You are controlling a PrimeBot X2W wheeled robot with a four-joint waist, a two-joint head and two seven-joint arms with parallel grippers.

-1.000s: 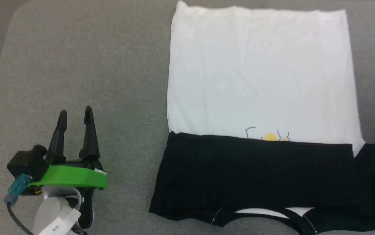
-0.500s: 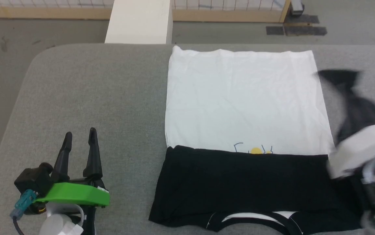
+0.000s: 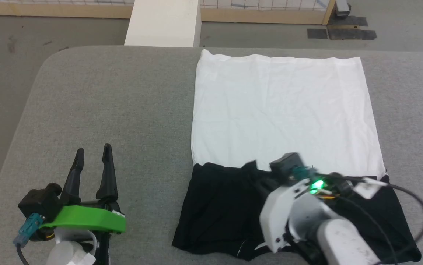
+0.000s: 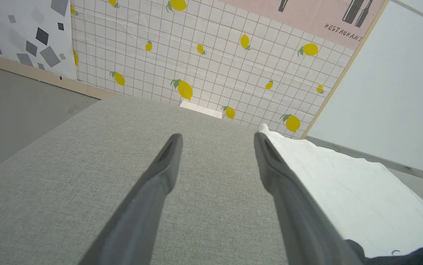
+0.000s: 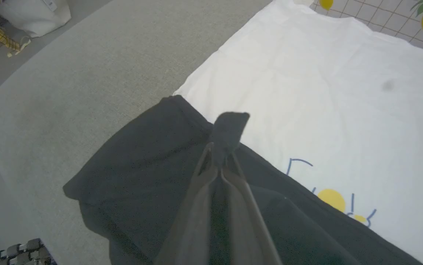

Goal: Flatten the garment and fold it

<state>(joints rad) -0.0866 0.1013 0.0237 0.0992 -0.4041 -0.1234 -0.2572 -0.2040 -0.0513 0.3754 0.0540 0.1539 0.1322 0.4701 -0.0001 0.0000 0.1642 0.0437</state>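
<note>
Head view: the garment lies flat on the table, long axis running away from me, right of my left gripper. Left wrist view: those jaws gape, empty. Right wrist view: my right gripper, directly over it, pinches a black sleeve tip.

One garment, one grey table, two pairs of fingers.
</note>
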